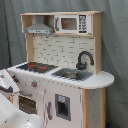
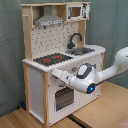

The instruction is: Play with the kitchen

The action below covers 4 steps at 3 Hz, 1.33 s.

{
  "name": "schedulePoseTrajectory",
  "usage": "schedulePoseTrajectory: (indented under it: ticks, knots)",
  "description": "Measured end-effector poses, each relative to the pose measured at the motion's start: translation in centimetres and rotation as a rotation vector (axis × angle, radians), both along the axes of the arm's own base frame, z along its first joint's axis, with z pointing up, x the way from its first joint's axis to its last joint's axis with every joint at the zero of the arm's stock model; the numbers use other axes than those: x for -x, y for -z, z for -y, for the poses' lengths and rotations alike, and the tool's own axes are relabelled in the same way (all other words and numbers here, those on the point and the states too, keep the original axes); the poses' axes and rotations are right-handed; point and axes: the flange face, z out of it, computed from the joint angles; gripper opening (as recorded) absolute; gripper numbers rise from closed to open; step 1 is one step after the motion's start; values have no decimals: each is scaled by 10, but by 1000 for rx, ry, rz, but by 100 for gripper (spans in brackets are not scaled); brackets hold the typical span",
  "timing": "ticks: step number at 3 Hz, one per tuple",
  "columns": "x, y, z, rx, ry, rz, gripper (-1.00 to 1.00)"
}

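Observation:
The kitchen [image 1: 65, 97] is a light-wood and white toy unit, seen in both exterior views. It has a black-red stovetop [image 1: 36, 66], a silver sink [image 1: 73, 75], a black curved faucet [image 1: 84, 58], a grey hood [image 1: 39, 28] and a microwave [image 1: 70, 23]. In the second exterior view the gripper [image 2: 55, 75] reaches from the right to the kitchen [image 2: 37, 87] front panel, just below the stovetop [image 2: 52, 59] and above the oven door [image 2: 63, 99]. Whether it touches the panel is unclear. In the first exterior view the white hand of the arm [image 1: 7, 83] shows at the left edge, before the front panel, above the oven door [image 1: 27, 103].
A grey curtain [image 1: 115, 45] hangs behind the kitchen. The unit stands on a wooden surface [image 2: 105, 107]. The white arm [image 2: 117, 62] enters from the second exterior view's right. A large white arm link [image 1: 20, 119] fills the first exterior view's lower left corner.

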Motion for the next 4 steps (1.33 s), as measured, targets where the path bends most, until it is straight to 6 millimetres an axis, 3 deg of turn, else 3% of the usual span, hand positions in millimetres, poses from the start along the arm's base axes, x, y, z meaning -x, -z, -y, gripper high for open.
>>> schedulePoseTrajectory:
  ticks: [4]
  knots:
    - [0,0,0,-446,20,-2,-100]
